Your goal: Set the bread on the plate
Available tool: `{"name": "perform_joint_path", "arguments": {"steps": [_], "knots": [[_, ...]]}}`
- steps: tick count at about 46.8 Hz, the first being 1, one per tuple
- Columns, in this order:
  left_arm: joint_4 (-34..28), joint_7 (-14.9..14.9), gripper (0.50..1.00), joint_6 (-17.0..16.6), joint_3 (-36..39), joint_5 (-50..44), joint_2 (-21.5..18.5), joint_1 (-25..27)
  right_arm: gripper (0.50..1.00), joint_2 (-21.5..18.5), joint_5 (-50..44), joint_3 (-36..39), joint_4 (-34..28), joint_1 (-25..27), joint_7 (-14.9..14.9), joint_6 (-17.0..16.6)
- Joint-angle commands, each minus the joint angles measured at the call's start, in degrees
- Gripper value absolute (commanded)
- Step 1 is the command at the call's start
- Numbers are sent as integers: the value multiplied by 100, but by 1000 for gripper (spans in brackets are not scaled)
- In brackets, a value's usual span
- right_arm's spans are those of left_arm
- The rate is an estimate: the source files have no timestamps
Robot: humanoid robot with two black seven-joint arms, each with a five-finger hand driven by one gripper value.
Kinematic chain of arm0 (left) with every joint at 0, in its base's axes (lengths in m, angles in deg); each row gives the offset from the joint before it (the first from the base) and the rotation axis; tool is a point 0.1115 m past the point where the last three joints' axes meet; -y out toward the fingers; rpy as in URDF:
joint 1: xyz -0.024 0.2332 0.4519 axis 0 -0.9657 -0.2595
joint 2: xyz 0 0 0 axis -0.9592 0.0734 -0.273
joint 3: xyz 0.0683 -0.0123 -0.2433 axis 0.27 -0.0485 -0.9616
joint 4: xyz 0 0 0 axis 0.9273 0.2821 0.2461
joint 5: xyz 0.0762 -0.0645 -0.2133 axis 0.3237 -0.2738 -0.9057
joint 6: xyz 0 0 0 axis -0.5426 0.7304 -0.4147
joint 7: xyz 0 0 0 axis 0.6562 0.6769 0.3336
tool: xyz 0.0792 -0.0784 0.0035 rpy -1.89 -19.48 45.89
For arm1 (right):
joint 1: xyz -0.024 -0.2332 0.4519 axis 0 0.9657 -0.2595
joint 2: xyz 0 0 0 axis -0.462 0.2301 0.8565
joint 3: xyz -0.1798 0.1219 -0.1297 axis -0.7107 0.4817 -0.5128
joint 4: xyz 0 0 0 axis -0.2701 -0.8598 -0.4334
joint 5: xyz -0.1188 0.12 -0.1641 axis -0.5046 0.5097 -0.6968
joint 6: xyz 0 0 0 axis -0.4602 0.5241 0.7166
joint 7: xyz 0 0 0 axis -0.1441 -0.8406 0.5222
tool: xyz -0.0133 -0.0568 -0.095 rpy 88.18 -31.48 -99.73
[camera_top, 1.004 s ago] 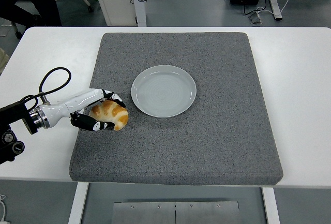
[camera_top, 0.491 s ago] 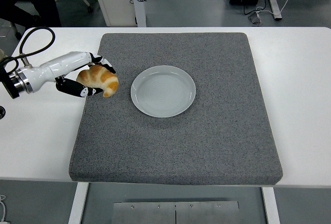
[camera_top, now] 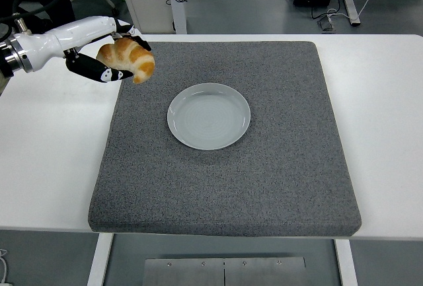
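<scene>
Bread has risen off the grey mat, fingers of the left hand pinching it, above the desk, left of the empty plate. Transfer remains.

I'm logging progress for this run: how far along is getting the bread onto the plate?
Done: the left hand has its fingers closed on the bread and holds it clear of the grey mat. In hand: the bread is in the air over the mat's far-left corner, off to the left of the plate. Left: carry it over the plate, which holds nothing yet, set it down and let go.
</scene>
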Motion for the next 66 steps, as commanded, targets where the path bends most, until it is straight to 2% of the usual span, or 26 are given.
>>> {"name": "perform_joint_path", "arguments": {"steps": [1, 16, 27, 36, 52, 66], "knots": [[69, 0, 500, 49, -8, -1, 9, 144, 1000, 0, 0, 1, 0, 0, 8, -1], [271, 43, 500, 93, 9, 17, 149, 452, 1000, 0, 0, 1, 0, 0, 8, -1], [605, 79, 500, 93, 62, 69, 685, 583, 1000, 0, 0, 1, 0, 0, -1, -1], [991, 35, 500, 93, 510, 17, 1142, 979, 1000, 0, 0, 1, 0, 0, -1, -1], [1712, 17, 500, 93, 704, 25, 2267, 1216, 1000, 0, 0, 1, 0, 0, -1, -1], [2213, 17, 500, 75, 923, 34, 3049, 1392, 1000, 0, 0, 1, 0, 0, -1, -1]]}}
